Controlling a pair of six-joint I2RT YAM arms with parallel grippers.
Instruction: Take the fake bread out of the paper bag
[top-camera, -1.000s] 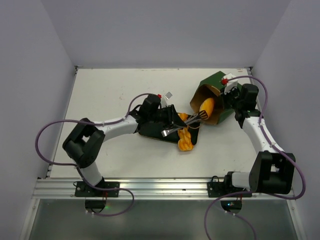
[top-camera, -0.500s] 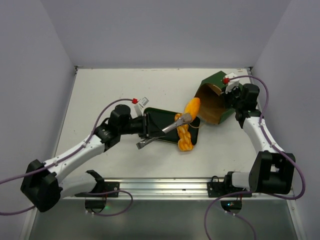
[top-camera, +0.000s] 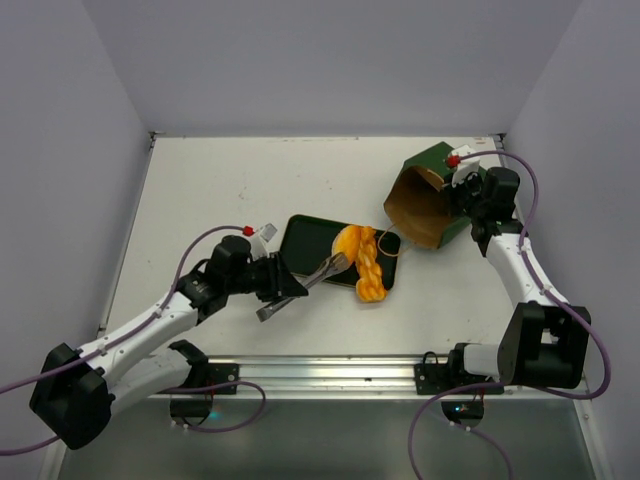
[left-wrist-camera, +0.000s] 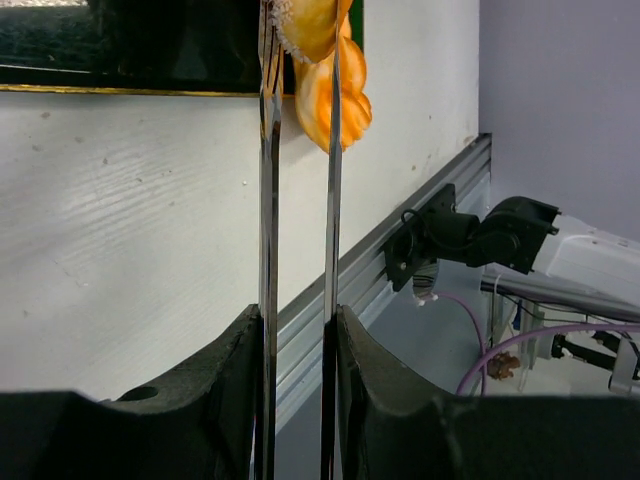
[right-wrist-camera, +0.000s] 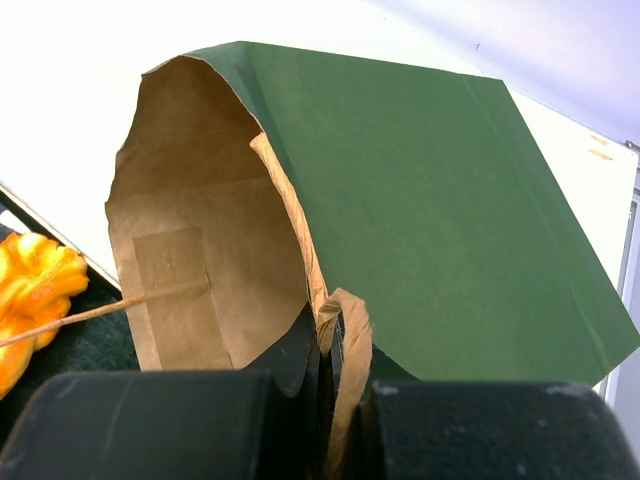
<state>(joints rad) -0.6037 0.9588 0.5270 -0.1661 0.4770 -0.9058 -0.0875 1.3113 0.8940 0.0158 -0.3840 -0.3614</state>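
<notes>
The dark green paper bag (top-camera: 432, 192) lies on its side, its brown mouth facing left; no bread shows inside it in the right wrist view (right-wrist-camera: 430, 190). My right gripper (top-camera: 463, 200) is shut on the bag's rim and string handle (right-wrist-camera: 345, 340). My left gripper (top-camera: 283, 284) is shut on metal tongs (left-wrist-camera: 268, 200). The tong tips hold an orange oval roll (top-camera: 349, 242) over the black tray (top-camera: 308, 236). An orange braided loaf (top-camera: 369, 277) lies beside it on the tray's right end. The roll (left-wrist-camera: 312, 25) and the loaf (left-wrist-camera: 345, 100) also show in the left wrist view.
The aluminium rail (top-camera: 330, 372) runs along the table's near edge. White walls close the table at the back and sides. A thin string handle (right-wrist-camera: 100, 310) stretches from the bag's mouth toward the pastries (right-wrist-camera: 28, 290).
My left arm has drawn back to the left and toward me. The tongs carried the orange roll from the bag's mouth to the tray beside the braided loaf. The right arm stayed put.
</notes>
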